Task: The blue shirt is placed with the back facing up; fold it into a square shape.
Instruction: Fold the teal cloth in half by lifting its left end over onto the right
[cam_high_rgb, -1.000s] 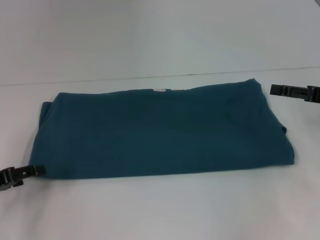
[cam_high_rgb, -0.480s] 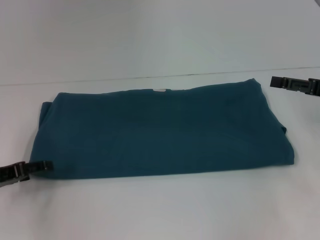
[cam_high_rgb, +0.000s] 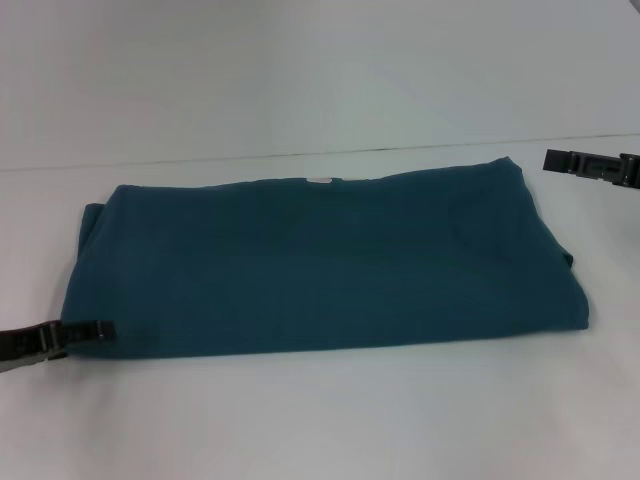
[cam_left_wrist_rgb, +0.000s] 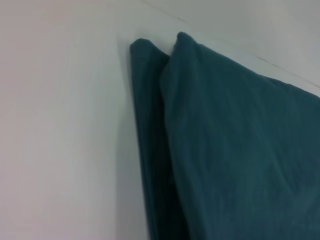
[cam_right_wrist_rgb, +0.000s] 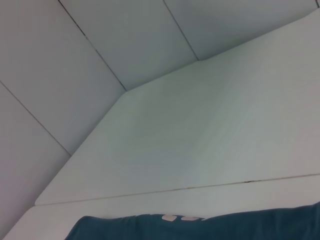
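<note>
The blue shirt (cam_high_rgb: 320, 265) lies on the white table, folded into a wide band, plain teal side up, a small white label at its far edge. The left wrist view shows its layered left end (cam_left_wrist_rgb: 225, 145). The right wrist view shows its far edge (cam_right_wrist_rgb: 200, 227) with the label. My left gripper (cam_high_rgb: 95, 330) is low at the shirt's near left corner, its tip over the fabric edge. My right gripper (cam_high_rgb: 560, 160) hangs above the table just past the shirt's far right corner, apart from it.
The white table (cam_high_rgb: 330, 420) stretches around the shirt, with a thin seam line (cam_high_rgb: 300, 153) across it behind the shirt. A pale panelled wall (cam_right_wrist_rgb: 115, 45) stands beyond the table.
My left gripper has slid rightward along the table onto the shirt's near left corner. My right gripper has risen slightly at the far right. The shirt has not moved.
</note>
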